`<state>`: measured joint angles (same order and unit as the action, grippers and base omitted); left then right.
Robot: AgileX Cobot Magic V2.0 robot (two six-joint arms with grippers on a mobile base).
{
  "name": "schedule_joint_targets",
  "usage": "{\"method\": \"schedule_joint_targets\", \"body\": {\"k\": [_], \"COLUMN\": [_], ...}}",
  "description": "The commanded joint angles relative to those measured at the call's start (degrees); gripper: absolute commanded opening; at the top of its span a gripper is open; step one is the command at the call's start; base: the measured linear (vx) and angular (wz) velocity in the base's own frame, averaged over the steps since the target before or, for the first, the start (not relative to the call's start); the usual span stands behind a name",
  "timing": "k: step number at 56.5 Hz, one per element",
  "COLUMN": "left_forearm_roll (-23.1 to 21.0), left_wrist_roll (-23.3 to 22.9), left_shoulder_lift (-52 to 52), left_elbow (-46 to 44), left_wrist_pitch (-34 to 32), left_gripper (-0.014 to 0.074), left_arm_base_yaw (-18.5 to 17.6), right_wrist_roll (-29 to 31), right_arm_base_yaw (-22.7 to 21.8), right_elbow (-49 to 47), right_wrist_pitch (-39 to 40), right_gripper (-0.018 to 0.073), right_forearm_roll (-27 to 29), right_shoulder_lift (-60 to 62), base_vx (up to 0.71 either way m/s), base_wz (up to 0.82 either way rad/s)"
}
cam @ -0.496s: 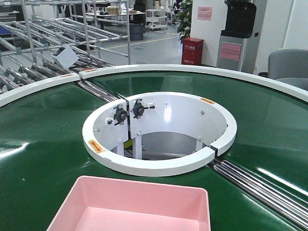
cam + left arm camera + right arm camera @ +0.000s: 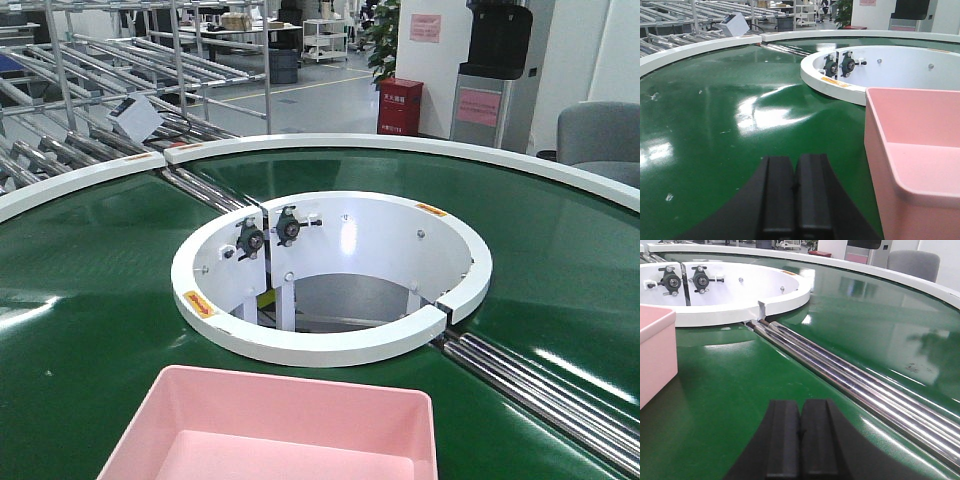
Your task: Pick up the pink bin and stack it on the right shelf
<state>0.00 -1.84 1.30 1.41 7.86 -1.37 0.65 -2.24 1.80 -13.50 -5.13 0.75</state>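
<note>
Nothing has shifted: the pink bin (image 2: 912,165) sits right of my left gripper (image 2: 796,172) and left of my right gripper (image 2: 801,415). Both jaws are clenched on nothing, so I judge the grasp unstarted.

1. Metal roller racks (image 2: 100,70) are filling the hall from nine to eleven o'clock.
2. A red cabinet (image 2: 400,107) is standing on the shiny grey floor (image 2: 310,105) at twelve o'clock, beside a leafy plant (image 2: 384,35).
3. A white wall (image 2: 440,85) is carrying a pink notice (image 2: 425,27) at one o'clock.
4. A grey armchair (image 2: 600,140) is sitting at two o'clock.
</note>
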Motion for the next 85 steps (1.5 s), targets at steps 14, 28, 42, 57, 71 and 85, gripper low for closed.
{"method": "schedule_joint_targets", "body": {"k": [14, 28, 42, 57, 71, 85], "left_forearm_roll": [-0.3, -0.3, 0.0, 0.0, 0.0, -0.3], "left_wrist_roll": [-0.7, -0.7, -0.7, 6.3, 7.3, 7.4], "left_shoulder_lift": [1.2, 1.2, 1.2, 8.4, 21.4, 28.9], "left_elbow": [0.6, 0.6, -3.4, -26.8, -30.0, -30.0], "left_wrist_pitch": [-9.5, -15.8, -18.6, 1.3, 4.1, 4.1], "left_gripper": [-0.0008, -0.0008, -0.0008, -0.0008, 0.004, 0.0317], "left_arm_base_yaw": [0.1, 0.1, 0.1, 0.1, 0.1, 0.1], "right_wrist_roll": [1.5, 1.5, -5.7, -5.6, -5.6, -5.8], "right_arm_base_yaw": [0.0, 0.0, 0.0, 0.0, 0.0, 0.0], "right_elbow": [0.0, 0.0, -2.9, -26.2, -30.8, -30.8], "right_wrist_pitch": [5.8, 12.8, 22.0, 0.7, -3.8, -3.4], "right_gripper": [-0.0012, -0.0012, -0.0011, -0.001, 0.0, 0.0169], "right_forearm_roll": [-3.6, -2.9, 2.2, 1.0, -4.1, -4.1], "right_shoulder_lift": [0.4, 0.4, 0.4, -11.8, -27.2, -36.1], "base_vx": [0.0, 0.0, 0.0, 0.0, 0.0, 0.0], "base_wz": [0.0, 0.0, 0.0, 0.0, 0.0, 0.0]}}
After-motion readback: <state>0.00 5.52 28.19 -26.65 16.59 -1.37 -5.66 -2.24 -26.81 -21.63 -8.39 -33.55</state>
